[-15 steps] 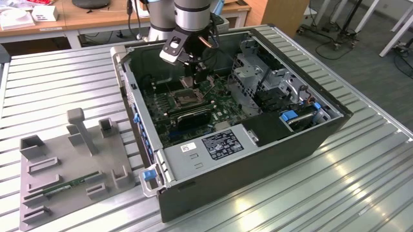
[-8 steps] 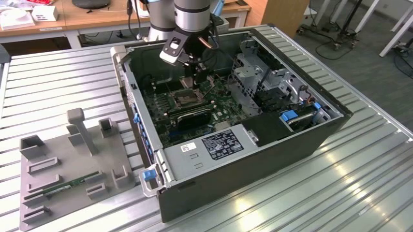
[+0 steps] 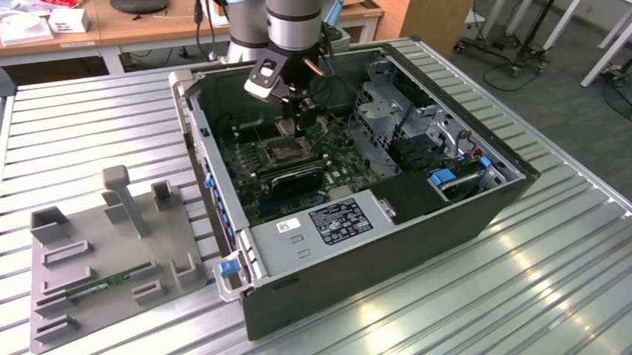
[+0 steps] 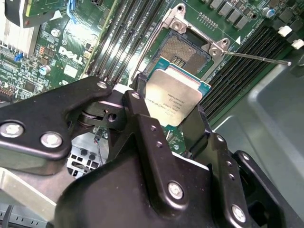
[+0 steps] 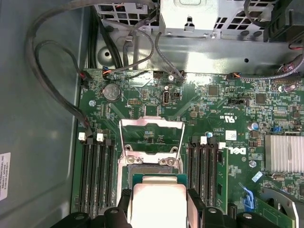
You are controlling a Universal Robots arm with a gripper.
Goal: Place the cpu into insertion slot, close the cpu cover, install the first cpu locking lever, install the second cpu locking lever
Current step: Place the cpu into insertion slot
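Observation:
My gripper (image 4: 168,114) is shut on the cpu (image 4: 173,92), a pale silver square chip held by two opposite edges between black fingers (image 4: 137,102). The chip hangs a little above the insertion slot (image 4: 183,50), whose dark centre lies uncovered and partly hidden behind the chip. In the first wrist view the cpu (image 5: 159,202) sits just short of the slot (image 5: 145,167), and the cpu cover (image 5: 151,122) stands swung up behind it. A thin locking lever (image 4: 256,57) sticks out sideways from the socket. In the exterior view the gripper (image 3: 294,111) reaches down into the open computer case (image 3: 395,244).
Black memory slots (image 5: 97,175) flank the socket on both sides. A finned heatsink (image 5: 285,153) and grey cables (image 5: 52,52) lie on the board nearby. On the exterior view's left a grey fixture plate (image 3: 59,296) rests on the slatted metal table (image 3: 513,296).

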